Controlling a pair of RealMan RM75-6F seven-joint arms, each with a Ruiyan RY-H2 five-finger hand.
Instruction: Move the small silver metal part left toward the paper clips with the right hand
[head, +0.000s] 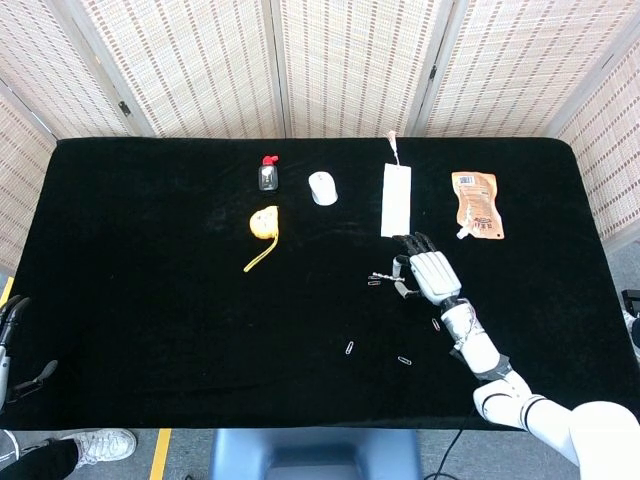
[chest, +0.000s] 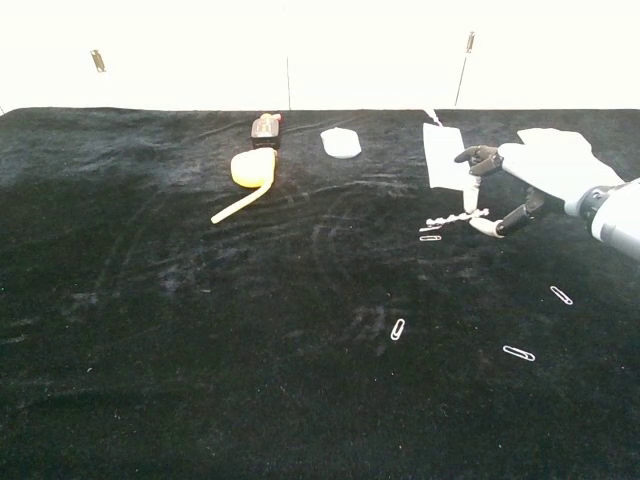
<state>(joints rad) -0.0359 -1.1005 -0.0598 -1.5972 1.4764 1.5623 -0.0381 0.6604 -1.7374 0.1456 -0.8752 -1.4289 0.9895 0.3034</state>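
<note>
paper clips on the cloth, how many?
4: one just under the silver part in the right hand, one front-centre, one front-right, one far right. The hand may hide more.

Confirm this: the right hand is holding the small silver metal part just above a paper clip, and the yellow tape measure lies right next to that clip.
One thing is wrong. The right hand does hold the silver part just above a paper clip, but the yellow tape measure lies far off to the left, beside the small red-capped object. The head view shows it.
</note>
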